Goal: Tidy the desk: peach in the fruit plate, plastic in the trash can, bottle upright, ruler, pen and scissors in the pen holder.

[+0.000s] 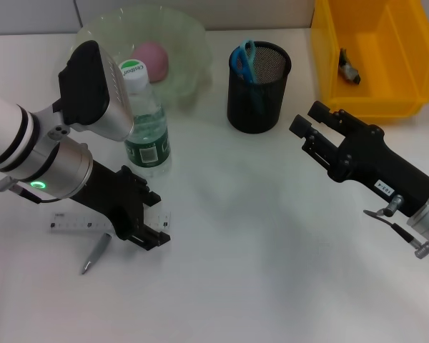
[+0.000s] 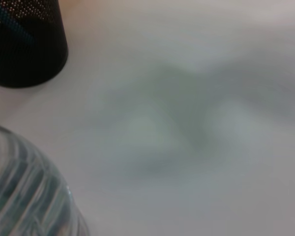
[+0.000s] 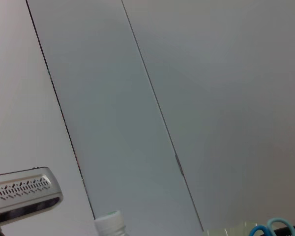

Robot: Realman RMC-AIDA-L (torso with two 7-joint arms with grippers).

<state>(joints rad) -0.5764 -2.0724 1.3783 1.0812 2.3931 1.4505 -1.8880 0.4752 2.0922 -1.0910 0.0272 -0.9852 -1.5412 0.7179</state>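
Left gripper (image 1: 151, 223): lowered to the table surface at the near left, jaws spread, one finger on each side of the right end of the ruler (image 1: 82, 224). Finger-to-ruler contact not determinable.

Ruler: flat on the table, lengthwise left to right, partly covered by the left arm.

Pen (image 1: 96, 255): flat on the table just in front of the ruler, tip toward the near edge, upper end close beside the left gripper, not gripped.

Bottle (image 1: 146, 125): upright, white cap on, green label, directly behind the left gripper and in front of the fruit plate (image 1: 189, 39). Lower body of the bottle close up in the left wrist view.

Peach (image 1: 152, 58): inside the fruit plate, at the far left of the table.

Pen holder (image 1: 258, 89): black mesh, upright, far centre, between the fruit plate and the trash can (image 1: 386, 86). Scissors (image 1: 245, 61): standing in the pen holder, blue handles up.

Trash can: yellow bin at the far right, containing one small dark item (image 1: 349, 67), type not identifiable.

Right gripper (image 1: 311, 123): raised above the table at the right, in front of the trash can and beside the pen holder, jaws apart, nothing between them, pointed toward the pen holder.
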